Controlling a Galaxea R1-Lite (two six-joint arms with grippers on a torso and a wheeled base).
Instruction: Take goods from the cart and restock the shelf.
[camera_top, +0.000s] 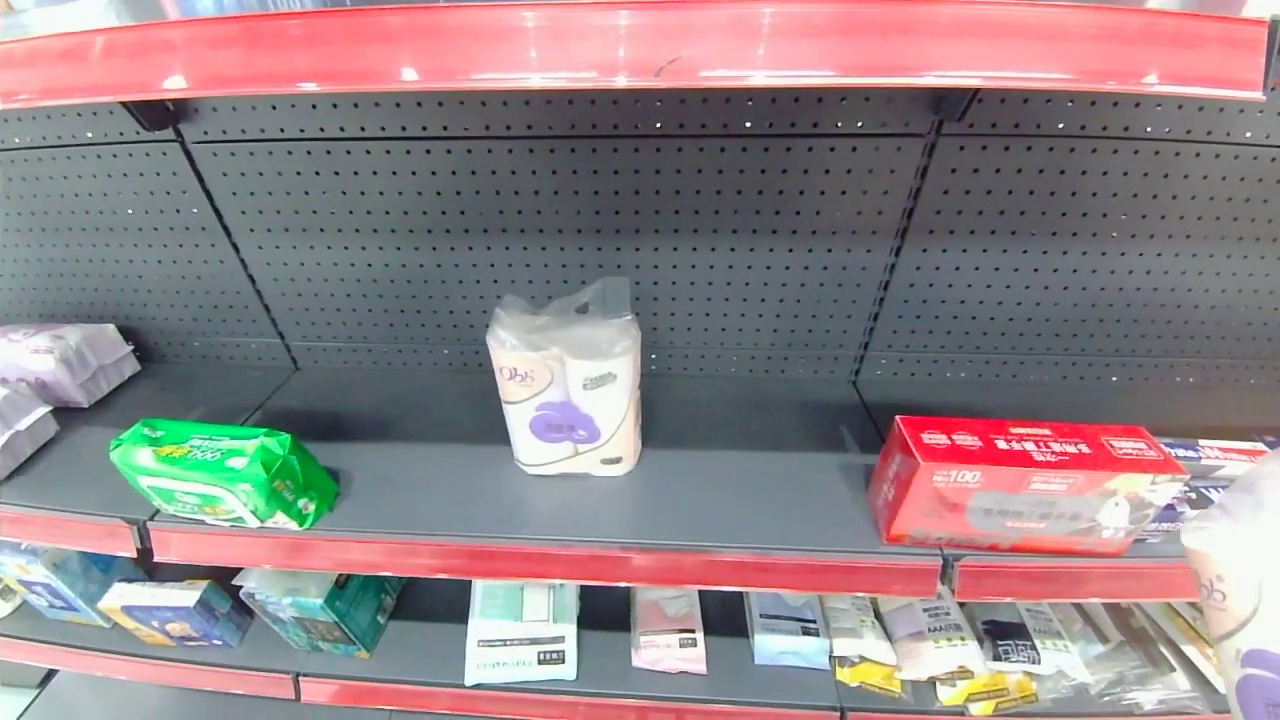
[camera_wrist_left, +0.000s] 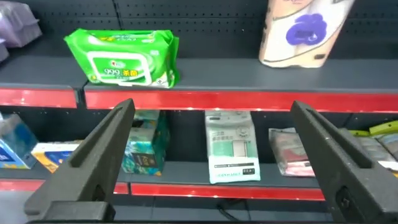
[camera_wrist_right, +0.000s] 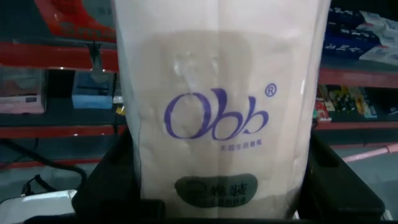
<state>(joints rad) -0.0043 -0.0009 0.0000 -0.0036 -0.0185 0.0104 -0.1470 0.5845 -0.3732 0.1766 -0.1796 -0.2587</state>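
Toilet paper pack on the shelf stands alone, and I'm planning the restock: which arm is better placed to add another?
Right: the right gripper holds a toilet paper pack in front of the shelf; the left gripper is open and empty.

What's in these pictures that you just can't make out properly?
- Head view: the held toilet paper pack is cut off by the right edge and covers the end of the blue-and-white boxes.
- Head view: the lilac packs are cut by the left edge.
- Right wrist view: that pack hides most of the right gripper.
- Left wrist view: the standing roll pack loses its top to the frame edge.
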